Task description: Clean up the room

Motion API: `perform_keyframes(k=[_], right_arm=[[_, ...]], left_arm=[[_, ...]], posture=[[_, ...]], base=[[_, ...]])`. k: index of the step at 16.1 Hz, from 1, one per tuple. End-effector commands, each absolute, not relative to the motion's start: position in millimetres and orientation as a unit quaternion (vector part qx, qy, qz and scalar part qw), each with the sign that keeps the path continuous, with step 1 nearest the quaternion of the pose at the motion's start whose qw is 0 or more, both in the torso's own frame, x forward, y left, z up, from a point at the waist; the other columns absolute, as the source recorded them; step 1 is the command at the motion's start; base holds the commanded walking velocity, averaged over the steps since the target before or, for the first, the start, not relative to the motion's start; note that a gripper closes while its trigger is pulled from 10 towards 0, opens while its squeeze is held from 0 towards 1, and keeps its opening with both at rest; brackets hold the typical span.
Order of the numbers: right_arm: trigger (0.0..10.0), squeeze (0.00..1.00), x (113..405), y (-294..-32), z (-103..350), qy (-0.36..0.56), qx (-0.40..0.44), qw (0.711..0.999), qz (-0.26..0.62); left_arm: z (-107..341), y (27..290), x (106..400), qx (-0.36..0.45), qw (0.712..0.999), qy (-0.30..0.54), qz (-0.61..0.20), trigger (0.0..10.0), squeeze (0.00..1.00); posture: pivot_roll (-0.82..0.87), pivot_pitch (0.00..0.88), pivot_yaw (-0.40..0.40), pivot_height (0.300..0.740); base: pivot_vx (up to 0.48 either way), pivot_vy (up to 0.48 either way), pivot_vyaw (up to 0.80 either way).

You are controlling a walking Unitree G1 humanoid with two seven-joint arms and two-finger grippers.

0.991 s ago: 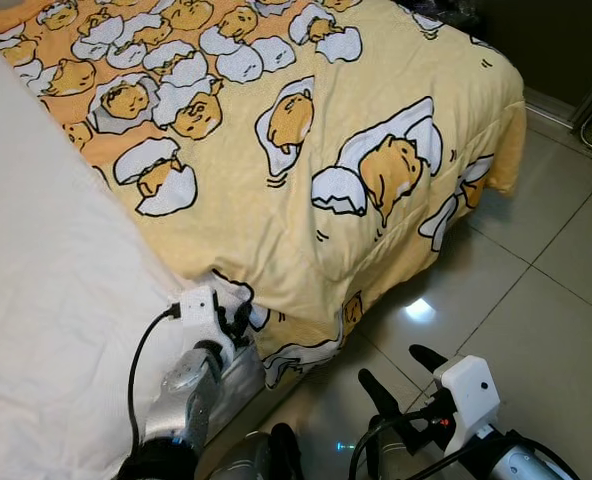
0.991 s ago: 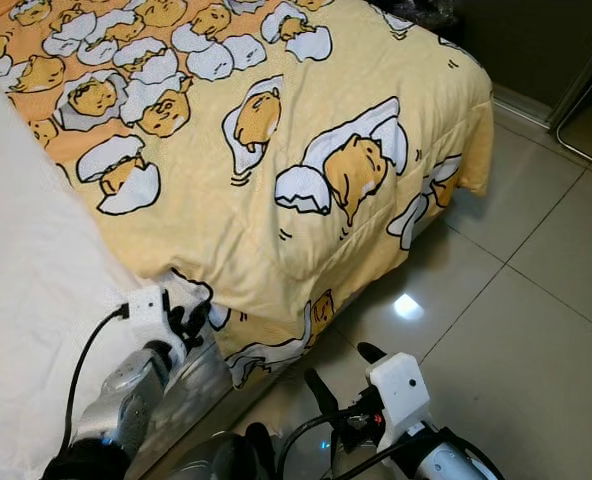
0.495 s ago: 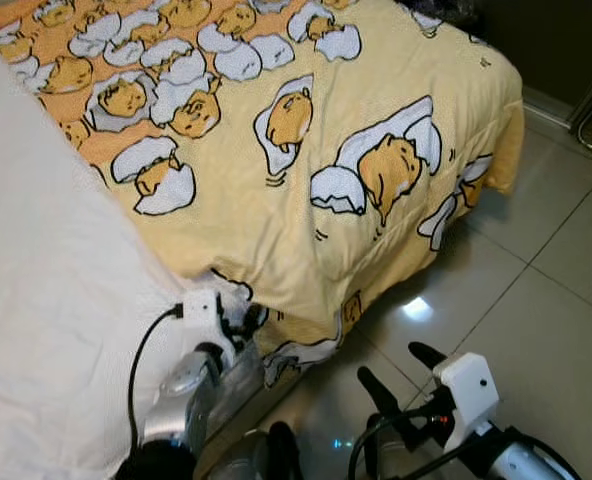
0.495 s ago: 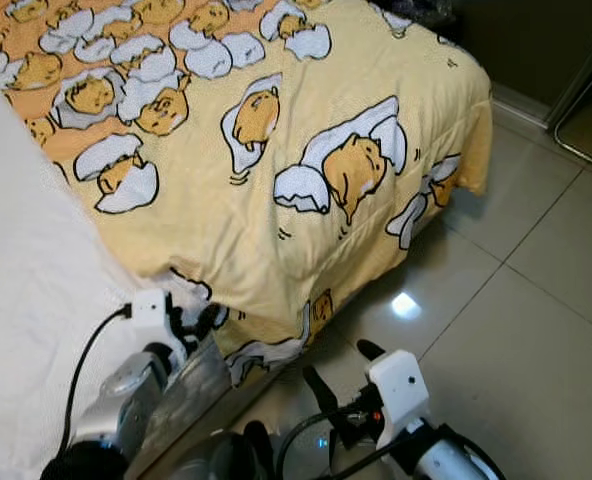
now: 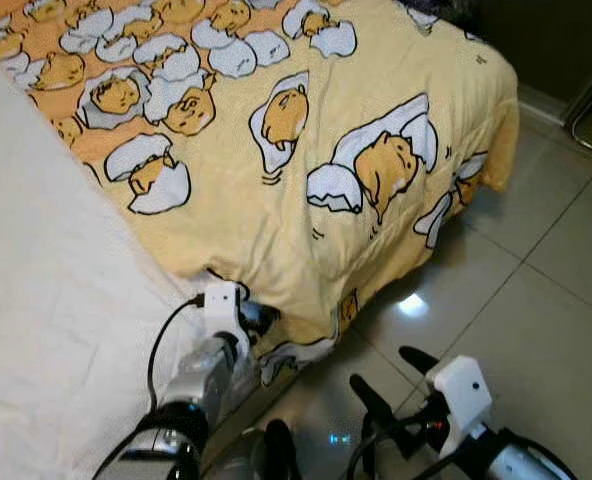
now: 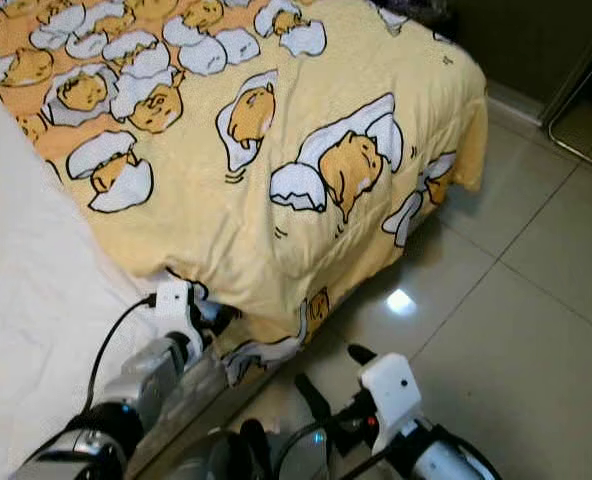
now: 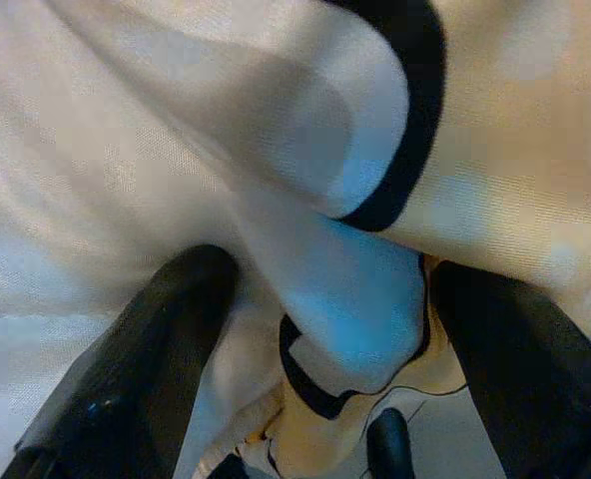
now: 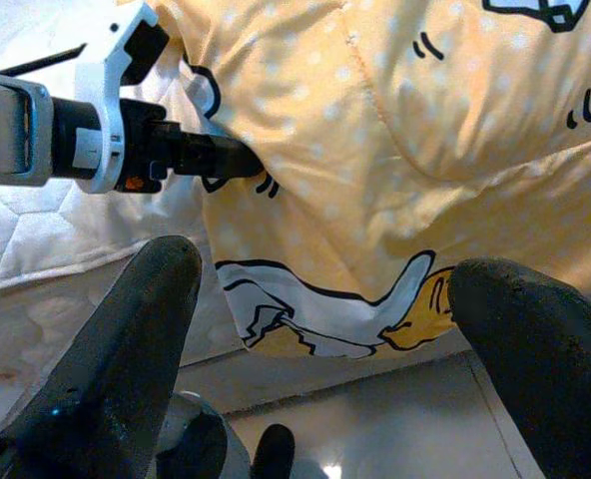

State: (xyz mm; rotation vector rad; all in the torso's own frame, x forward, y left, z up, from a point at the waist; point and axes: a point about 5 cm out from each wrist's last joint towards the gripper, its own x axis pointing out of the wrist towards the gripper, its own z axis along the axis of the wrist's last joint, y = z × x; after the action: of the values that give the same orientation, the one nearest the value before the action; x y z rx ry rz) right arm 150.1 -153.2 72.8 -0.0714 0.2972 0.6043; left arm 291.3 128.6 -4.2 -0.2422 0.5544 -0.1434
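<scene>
The bed's white mattress (image 5: 46, 300) sits just beside the left gripper, bare on that side. The yellow blanket (image 5: 306, 170) with the egg-character print covers the rest and drapes over the bed edge down toward the tiled floor (image 5: 536, 300).

Left gripper (image 5: 259, 318) is pushed into the blanket's hanging corner, right at the seam where blanket meets mattress. In the left wrist view its fingers (image 7: 146, 369) stand apart with a fold of blanket (image 7: 355, 299) bunched between them — not clamped on it, fabric just sits in the gap.

Right gripper (image 5: 388, 378) hangs high over the floor, near the blanket's lower hem, touching nothing. Its fingers (image 8: 126, 349) are spread wide (both black tips frame the right wrist view).

View differences: the right wrist view shows the left gripper (image 8: 201, 157) side-on, tip against the blanket (image 8: 375, 130) edge, plus the quilted mattress side (image 8: 66, 239) below it. The left wrist view gives mostly close fabric and a black print outline. The head views show the light glare on the floor tiles (image 5: 411, 305) beyond the right gripper.
</scene>
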Motion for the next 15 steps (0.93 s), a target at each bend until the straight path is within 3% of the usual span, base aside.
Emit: perform_keyframes(k=[1,2,3,4,15], right_arm=[[10.0,0.0,147.3,-148.2,73.9,0.144,-0.031,0.939,0.31],[10.0,0.0,147.0,-147.6,73.6,0.145,-0.03,0.939,0.311],[10.0,0.0,146.2,-147.0,73.3,0.146,-0.03,0.938,0.312],[10.0,0.0,146.1,-146.8,73.2,0.146,-0.029,0.938,0.313],[10.0,0.0,149.0,-147.1,73.0,0.148,-0.031,0.934,0.323]], left_arm=[[-10.0,139.1,287.6,-0.118,0.95,0.284,-0.048,10.0,0.0],[-9.6,138.5,288.6,-0.137,0.949,0.281,-0.045,10.0,0.51],[-10.0,137.8,288.6,-0.153,0.947,0.278,-0.045,0.0,0.8],[-12.3,141.1,286.9,-0.15,0.947,0.281,-0.033,0.0,0.0],[-23.9,149.1,275.9,-0.234,0.926,0.295,-0.007,0.0,0.0]], posture=[[-0.33,0.24,0.157,0.74],[-0.33,0.24,0.157,0.74],[-0.32,0.241,0.157,0.74],[-0.32,0.241,0.157,0.74],[-0.32,0.231,0.15,0.74]], base=[[0.0,0.0,0.0],[0.0,0.0,0.0],[0.0,0.0,0.0],[0.0,0.0,0.0],[0.0,0.0,0.0]])
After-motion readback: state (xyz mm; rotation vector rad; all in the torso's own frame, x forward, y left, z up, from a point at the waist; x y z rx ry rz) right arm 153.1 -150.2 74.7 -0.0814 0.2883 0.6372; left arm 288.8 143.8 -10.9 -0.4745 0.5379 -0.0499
